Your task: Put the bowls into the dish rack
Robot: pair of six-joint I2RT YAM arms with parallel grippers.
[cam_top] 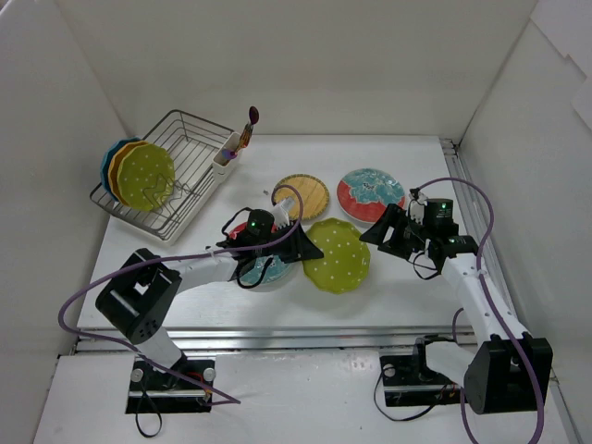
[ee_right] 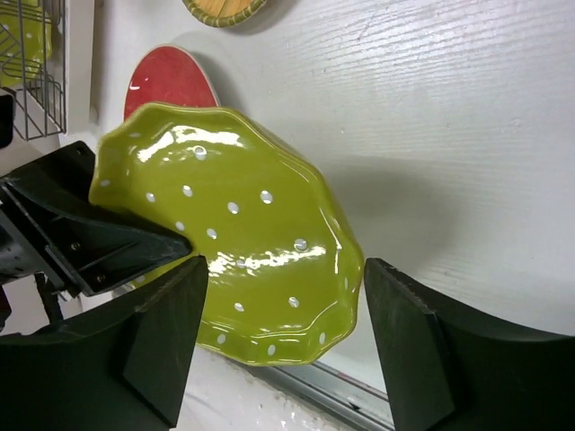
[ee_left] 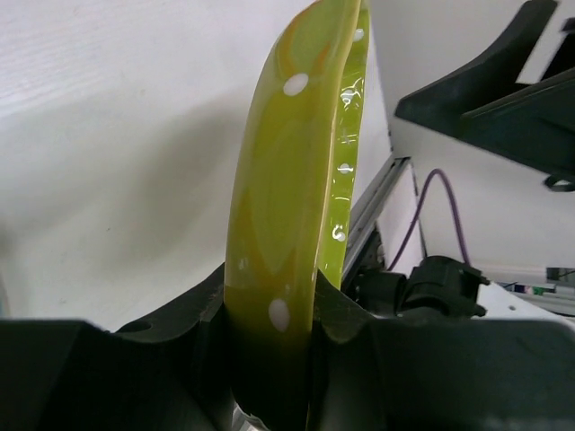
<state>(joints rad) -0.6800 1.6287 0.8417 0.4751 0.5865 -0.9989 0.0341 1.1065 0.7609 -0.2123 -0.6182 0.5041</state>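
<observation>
Green scallop-rimmed bowl with white dots (ee_right: 243, 242) lies near the front edge of the table, between the two arms. Its rim is pinched by the fingers of the left gripper (cam_top: 307, 248). In the left wrist view the bowl stands edge-on between the black pads (ee_left: 198, 341), which hide its lower rim. Whether it rests on the table or hangs just above it I cannot tell. The right gripper (cam_top: 375, 231) is just beside the bowl's right side, its fingers spread wide and touching nothing; in its own view the bowl shows between them.

Under the left arm lies a red-and-teal patterned bowl (cam_top: 264, 271), mostly hidden. Farther back a tan woven bowl (cam_top: 302, 194) and a second red-and-teal bowl (cam_top: 372, 192) lie flat and apart; the right wrist view cuts the tan one off at its top edge.

At the far left stands the silver wire dish rack (cam_top: 190, 139). Three bowls stand on edge in it — a blue bowl (cam_top: 104, 166) and an orange bowl (cam_top: 118, 162), mostly covered by a second green dotted bowl (cam_top: 146, 176). A white utensil cup (cam_top: 224, 157) on the rack's corner holds a utensil (cam_top: 248, 129) too small to make out.

The white wood-grain table (cam_top: 407, 277) ends in an aluminium rail (cam_top: 277, 338) at the front. Plain white walls (cam_top: 305, 65) close it in on three sides.
</observation>
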